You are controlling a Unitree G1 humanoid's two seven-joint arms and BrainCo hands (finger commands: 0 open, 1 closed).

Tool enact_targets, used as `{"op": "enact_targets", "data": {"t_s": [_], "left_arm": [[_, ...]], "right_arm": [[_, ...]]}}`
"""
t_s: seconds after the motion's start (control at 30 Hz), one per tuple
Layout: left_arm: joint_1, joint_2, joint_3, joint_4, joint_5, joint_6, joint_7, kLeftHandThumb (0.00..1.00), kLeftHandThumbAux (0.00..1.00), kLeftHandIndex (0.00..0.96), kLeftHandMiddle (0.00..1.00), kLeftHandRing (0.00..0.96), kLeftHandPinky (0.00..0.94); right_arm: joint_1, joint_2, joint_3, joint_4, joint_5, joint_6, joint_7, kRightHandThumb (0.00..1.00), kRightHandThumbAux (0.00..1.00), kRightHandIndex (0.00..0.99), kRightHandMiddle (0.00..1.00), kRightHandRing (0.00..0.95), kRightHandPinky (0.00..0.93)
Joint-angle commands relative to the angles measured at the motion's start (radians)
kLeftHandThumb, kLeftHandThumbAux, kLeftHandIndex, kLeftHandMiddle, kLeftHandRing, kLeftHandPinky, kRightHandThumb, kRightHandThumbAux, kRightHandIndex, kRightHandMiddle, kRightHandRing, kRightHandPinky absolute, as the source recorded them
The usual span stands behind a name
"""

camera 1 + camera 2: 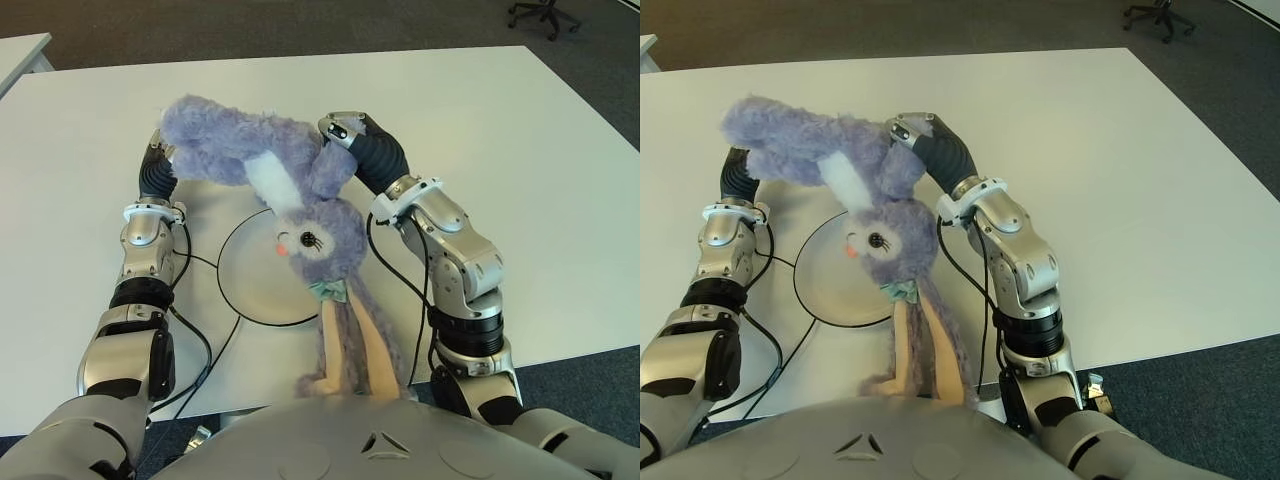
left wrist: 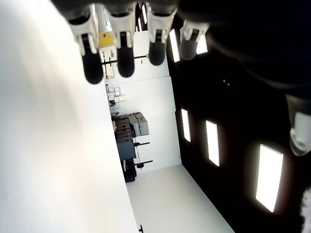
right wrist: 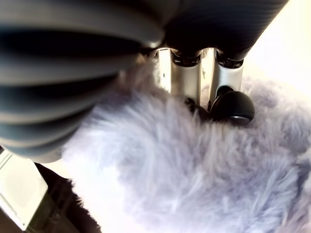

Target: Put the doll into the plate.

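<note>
Two hands up at the far side of the plate, one doll between them. Near first: doll's long ears point(image 1: 350, 350) hang down toward the robot, past the plate's near rim, off the counter edge by the look of it. Doll point(image 1: 300, 200), a purple plush bunny, is upside down, head over the plate point(image 1: 245, 290), face roughly above its right half; body and legs are lifted behind.

Right hand point(image 1: 345, 135) has its fingers point(image 3: 232, 106) curled into the fur, gripping a leg or the rump; the right wrist view shows the tips buried in plush. Left hand point(image 1: 160, 165) shows at the doll's left end, mostly hidden by fur. In the left wrist view its fingers point(image 2: 125, 58) are straight, nothing between them, so likely only propping.

Doll not in the plate yet. To do it well: lower the right hand toward the plate centre and let the body fold down over the head. Draw the ears in, or they drag it off the rim. Release only once the weight sits on the plate. White counter point(image 1: 520, 150) beyond is bare.
</note>
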Motion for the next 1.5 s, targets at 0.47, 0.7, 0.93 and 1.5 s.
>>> {"op": "enact_targets", "data": {"t_s": [0.47,0.7,0.93,1.5], "left_arm": [[0.101,-0.072,-0.013,0.042,0.006,0.014,0.004,0.0,0.434,0.0,0.096,0.127,0.183],[0.101,-0.072,-0.014,0.044,0.006,0.009,0.0,0.0,0.433,0.0,0.092,0.131,0.202],[0.105,-0.071,-0.015,0.044,0.005,-0.003,-0.009,0.0,0.428,0.0,0.086,0.126,0.206],[0.101,-0.076,-0.015,0.048,0.004,-0.011,0.002,0.0,0.44,0.001,0.093,0.128,0.193]], "right_arm": [[0.048,-0.024,0.034,-0.008,-0.007,0.019,0.013,0.698,0.722,0.435,0.834,0.864,0.868],[0.053,-0.012,0.026,-0.01,0.013,0.044,0.011,0.689,0.725,0.432,0.804,0.843,0.857],[0.054,-0.01,0.012,-0.024,0.04,0.075,0.018,0.678,0.728,0.429,0.782,0.833,0.849],[0.061,-0.081,0.121,0.074,-0.132,-0.222,0.095,0.0,0.565,0.072,0.108,0.138,0.138]]}}
